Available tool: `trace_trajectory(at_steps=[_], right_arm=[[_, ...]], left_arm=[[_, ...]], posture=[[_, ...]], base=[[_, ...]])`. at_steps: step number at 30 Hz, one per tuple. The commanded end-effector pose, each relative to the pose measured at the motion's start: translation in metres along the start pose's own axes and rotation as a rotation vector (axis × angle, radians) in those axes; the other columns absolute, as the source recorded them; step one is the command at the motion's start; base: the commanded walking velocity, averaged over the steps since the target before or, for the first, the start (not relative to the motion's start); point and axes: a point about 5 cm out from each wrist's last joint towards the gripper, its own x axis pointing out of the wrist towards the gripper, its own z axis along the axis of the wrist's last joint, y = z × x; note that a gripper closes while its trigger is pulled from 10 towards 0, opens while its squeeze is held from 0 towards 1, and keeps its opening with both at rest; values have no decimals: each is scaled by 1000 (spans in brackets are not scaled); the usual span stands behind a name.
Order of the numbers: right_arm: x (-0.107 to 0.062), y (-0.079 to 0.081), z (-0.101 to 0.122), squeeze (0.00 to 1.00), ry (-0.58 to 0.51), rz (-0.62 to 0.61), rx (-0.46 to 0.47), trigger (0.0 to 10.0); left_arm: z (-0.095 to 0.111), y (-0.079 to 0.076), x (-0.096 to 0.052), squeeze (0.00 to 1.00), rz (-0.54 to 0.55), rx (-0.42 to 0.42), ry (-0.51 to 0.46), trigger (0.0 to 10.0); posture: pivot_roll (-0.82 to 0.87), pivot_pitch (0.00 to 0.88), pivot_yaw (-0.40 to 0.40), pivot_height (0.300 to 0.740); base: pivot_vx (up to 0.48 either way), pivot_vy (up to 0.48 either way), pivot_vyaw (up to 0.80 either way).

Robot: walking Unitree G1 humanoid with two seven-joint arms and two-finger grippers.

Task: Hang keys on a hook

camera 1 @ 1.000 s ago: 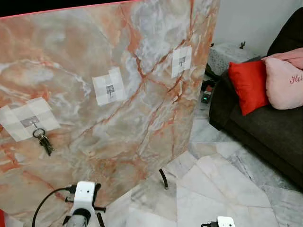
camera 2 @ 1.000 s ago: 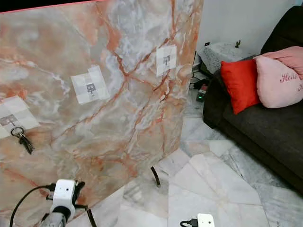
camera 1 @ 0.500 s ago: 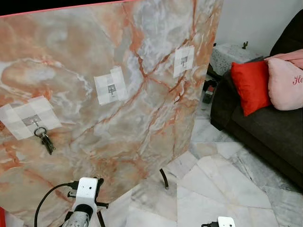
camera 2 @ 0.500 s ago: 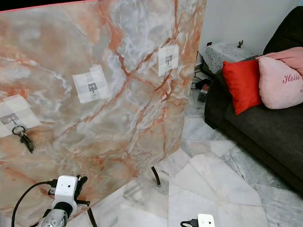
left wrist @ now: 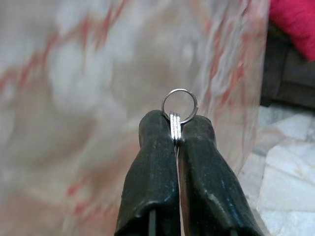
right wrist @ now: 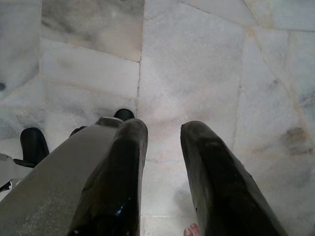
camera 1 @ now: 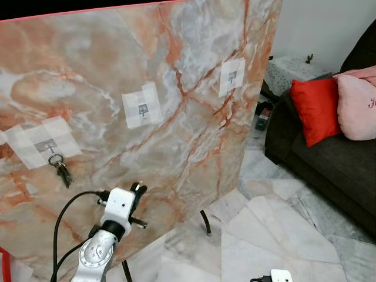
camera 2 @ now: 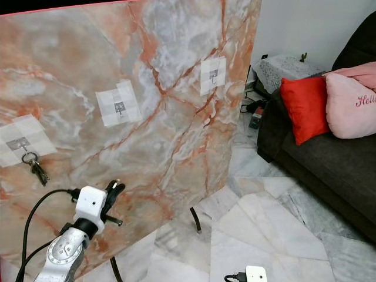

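A tall marble-patterned board [camera 1: 176, 147] carries three small metal hooks on white tape patches. A bunch of keys [camera 1: 61, 170] hangs from the left hook [camera 1: 50, 144]. The middle hook [camera 1: 143, 109] and right hook [camera 1: 232, 75] are bare. My left gripper [camera 1: 138, 188] is raised in front of the board's lower part, below and left of the middle hook. In the left wrist view it [left wrist: 176, 137] is shut on a silver key ring [left wrist: 179, 104], which sticks out past the fingertips. My right gripper [right wrist: 165, 132] hangs low with its fingers apart over the floor.
A dark sofa [camera 1: 335, 158] with a red cushion [camera 1: 314, 108] and a pink cushion [camera 1: 358, 111] stands at the right. The board's black stand leg [camera 1: 204, 223] rests on the marble floor [camera 1: 276, 229]. A black cable [camera 1: 64, 217] loops from my left wrist.
My left arm has risen from the bottom edge of the view toward the board. The camera has shifted slightly. The hanging keys have stayed on their hook.
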Motion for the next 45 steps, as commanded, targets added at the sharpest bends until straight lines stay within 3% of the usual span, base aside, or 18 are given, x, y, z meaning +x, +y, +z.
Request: trace_trajectory(at_steps=[1,6,15,24,29,36,45], right_arm=[[0,-2,1,0,-4,-7,-8,10000],[0,-2,1,0,-4,-8,-12,10000],[0,-4,1,0,-5,-16,-7,10000],[-1,-7,2,0,-12,-35,10,10000],[-1,-7,3,0,-13,-45,17,10000],[0,-5,3,0,-13,-50,18,10000],[0,-4,3,0,-17,-42,10,10000]], left_arm=[[13,-2,6,0,-12,11,-31,10000],[39,-10,27,0,-13,-3,-85,10000],[50,-29,54,0,-45,-38,-69,10000],[72,-35,88,0,6,-40,-84,10000],[86,-26,106,0,122,-30,-77,10000],[91,-17,108,0,195,0,-80,10000],[83,2,90,0,343,-6,-29,10000]], posture=[[41,0,-68,722],[44,0,-66,722],[30,0,-59,722],[-4,0,-44,722],[-20,0,-38,722],[-14,0,-38,722],[4,0,-44,722]], base=[[0,0,0],[0,0,0],[0,0,0],[0,0,0],[0,0,0],[0,0,0],[0,0,0]])
